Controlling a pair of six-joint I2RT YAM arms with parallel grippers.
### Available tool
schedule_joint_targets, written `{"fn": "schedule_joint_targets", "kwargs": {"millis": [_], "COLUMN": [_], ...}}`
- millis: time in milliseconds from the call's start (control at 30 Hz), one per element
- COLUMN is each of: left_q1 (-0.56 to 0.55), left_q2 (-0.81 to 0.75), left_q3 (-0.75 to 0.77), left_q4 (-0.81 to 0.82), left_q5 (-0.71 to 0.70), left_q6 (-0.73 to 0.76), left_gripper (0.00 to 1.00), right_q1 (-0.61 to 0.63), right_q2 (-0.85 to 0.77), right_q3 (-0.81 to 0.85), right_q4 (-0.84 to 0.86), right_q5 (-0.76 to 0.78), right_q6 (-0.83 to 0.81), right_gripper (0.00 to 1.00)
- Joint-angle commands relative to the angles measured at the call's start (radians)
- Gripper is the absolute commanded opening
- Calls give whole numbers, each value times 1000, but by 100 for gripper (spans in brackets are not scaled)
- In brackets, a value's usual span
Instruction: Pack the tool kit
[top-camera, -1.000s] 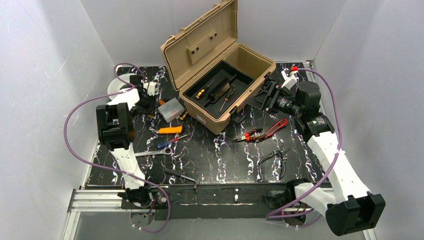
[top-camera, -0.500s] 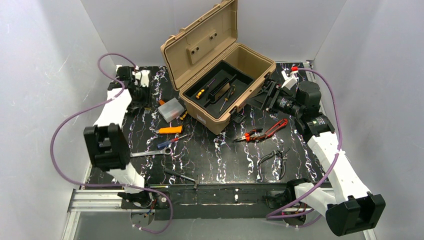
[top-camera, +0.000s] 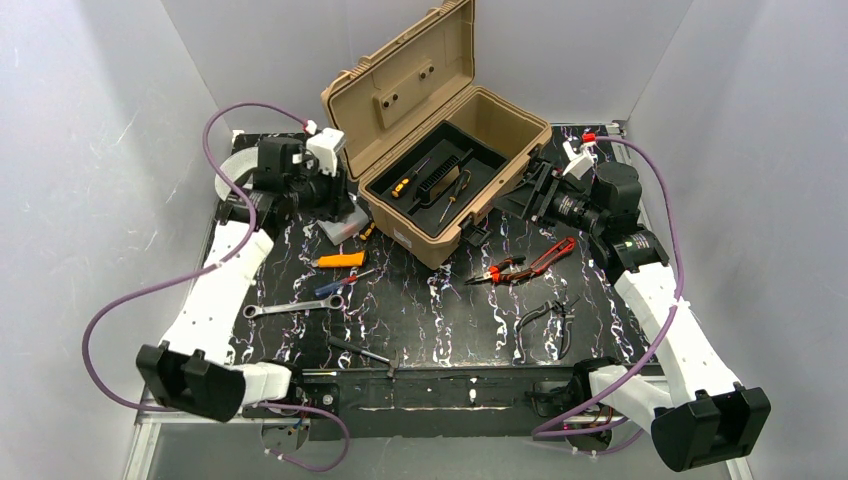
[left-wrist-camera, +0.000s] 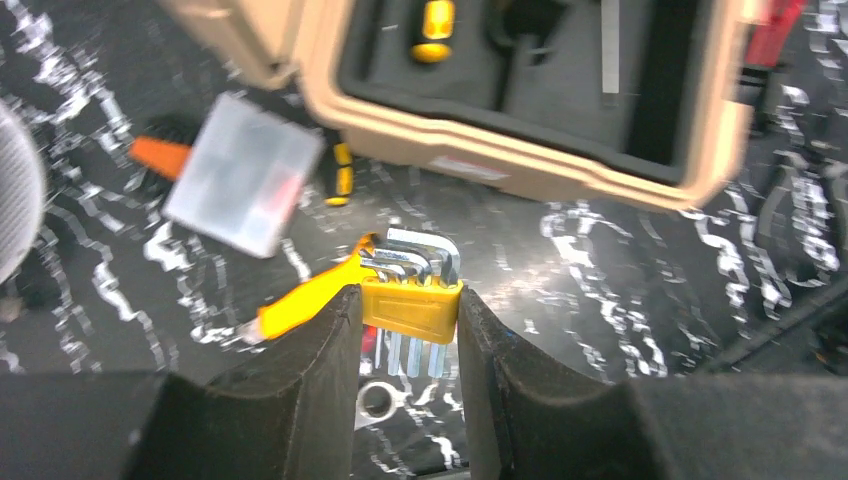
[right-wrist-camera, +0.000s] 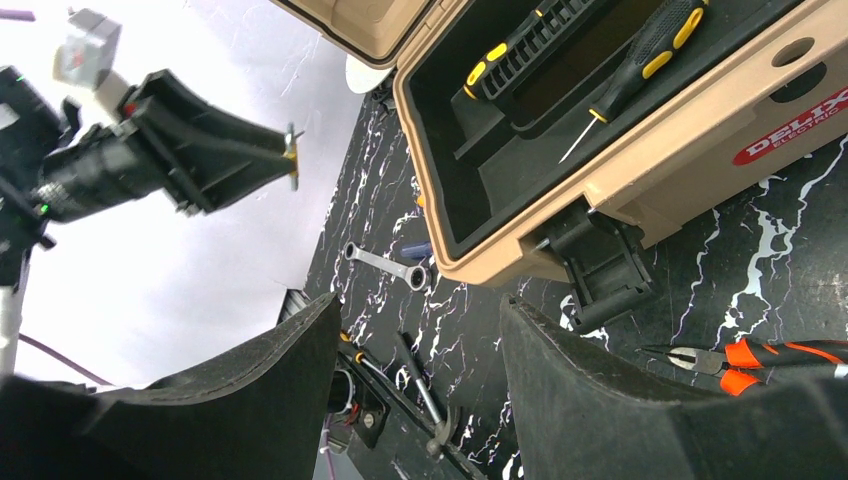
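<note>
The left claw (left-wrist-camera: 408, 298), clamping the yellow hex-key set (left-wrist-camera: 412, 312), is swinging in from the left toward the open toolbox (top-camera: 425, 238) at upper centre, nearing a drop. The right claw (right-wrist-camera: 415, 320) is waiting open and empty.

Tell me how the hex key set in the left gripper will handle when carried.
The hex key set is probably stiff and heavy for its size: metal keys in a yellow plastic holder. The left gripper pinches only the smooth holder's sides, so it may slip or pivot.
</note>
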Motion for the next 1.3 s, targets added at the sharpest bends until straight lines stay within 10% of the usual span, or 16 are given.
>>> {"fn": "schedule_joint_targets", "kwargs": {"millis": [0,400,900,1167,1267], "left_q1": [-115,-423,-452,-471,-477], "left_q2": [-128,47,483,434,415], "left_q3": [-41,49,460,326,249], "left_q4": [61,279,220,172,209], "left_q5": [51,-72,-80,-83,-104], "left_q6": [-134,-126,25,-12,-20], "left_gripper": [19,18,21,26,42], "right_q1": [-3,-3,-6,-8,-7], "right_q2": [-6,-42,-172,-178,-173], "right_q3": [-1,-3,-17,-19,-26], "right_q4": [29,-33,-120,-140,-133], "right_q5": [14,90,330,351,339], "right_q6": [-10,-54,-139,-166,-158], "right_gripper": [67,67,67,67,68]}}
